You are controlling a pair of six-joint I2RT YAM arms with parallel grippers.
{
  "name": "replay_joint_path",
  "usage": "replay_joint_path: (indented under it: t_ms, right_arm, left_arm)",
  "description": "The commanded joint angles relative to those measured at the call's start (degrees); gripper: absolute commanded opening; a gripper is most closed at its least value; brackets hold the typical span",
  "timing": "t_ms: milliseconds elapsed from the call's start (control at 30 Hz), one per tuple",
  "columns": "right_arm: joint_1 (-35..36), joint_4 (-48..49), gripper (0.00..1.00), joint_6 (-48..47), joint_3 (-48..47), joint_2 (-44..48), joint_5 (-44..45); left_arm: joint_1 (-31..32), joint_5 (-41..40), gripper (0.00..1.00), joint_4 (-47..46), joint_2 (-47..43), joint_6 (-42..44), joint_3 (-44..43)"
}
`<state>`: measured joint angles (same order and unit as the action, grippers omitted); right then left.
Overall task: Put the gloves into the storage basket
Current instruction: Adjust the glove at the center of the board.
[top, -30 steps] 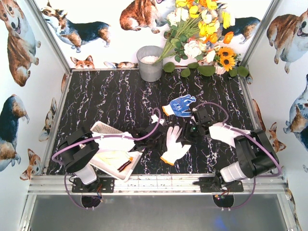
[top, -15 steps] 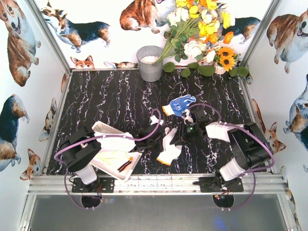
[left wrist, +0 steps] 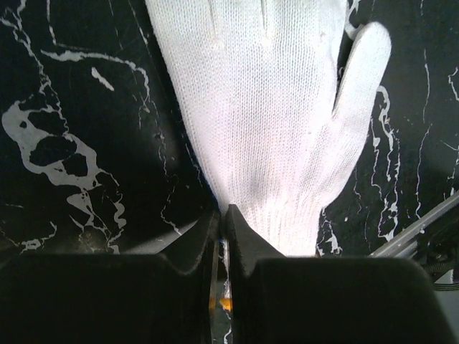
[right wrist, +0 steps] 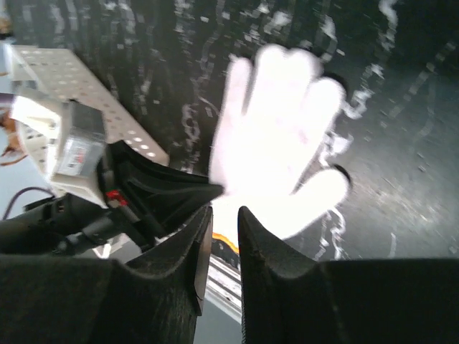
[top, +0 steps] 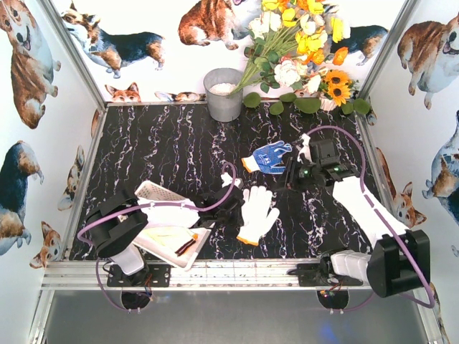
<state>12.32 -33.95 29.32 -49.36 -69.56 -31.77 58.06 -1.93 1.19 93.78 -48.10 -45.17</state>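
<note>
A white glove with an orange cuff lies flat on the table near the middle, fingers spread toward the far side and thumb out to the right. The edge of its cuff is pinched in the closed left end effector. A blue glove with white dots lies flat farther back, apart from the white one, its fingers toward the right. The white basket, shallow with perforated sides, sits askew at the near left; a yellowish glove lies inside, partly hidden.
</note>
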Motion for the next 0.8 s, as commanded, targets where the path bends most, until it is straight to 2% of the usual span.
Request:
replay_joint_path:
  t_ms: [0, 100, 233, 367, 567, 767]
  right_arm:
    - [0.07, -8.24, 0.26, -1.20, 0.80, 1.90, 9.63]
    - [0.12, -6.37, 0.31, 1.71, 3.94, 3.08, 7.45]
    - [1.96, -1.52, 0.34, 6.39, 9.23, 4.56, 3.84]
    - [7.69, 0.35, 0.33, 9.90, 11.31, 4.61, 6.77]
    - [10.09, 8.45, 0.25, 15.74, 15.62, 4.11, 8.00]
    - [10.18, 11.74, 0.18, 15.41, 15.55, 0.01, 9.19]
  left_arm:
    - [0.38, 1.66, 0.00, -1.62, -0.95, -1.81, 0.91]
    - [0.35, 1.29, 0.00, -1.21, -1.47, -1.91, 1.20]
    - [0.37, 0.90, 0.26, 0.17, -2.74, -1.30, 0.50]
    - [0.70, -1.22, 0.40, 3.99, -4.83, 0.58, -2.57]
    - [1.90, -6.59, 0.40, 7.66, -7.32, 2.53, -5.06]
    - [2.55, 1.40, 0.29, 1.84, -3.12, 2.13, -4.14]
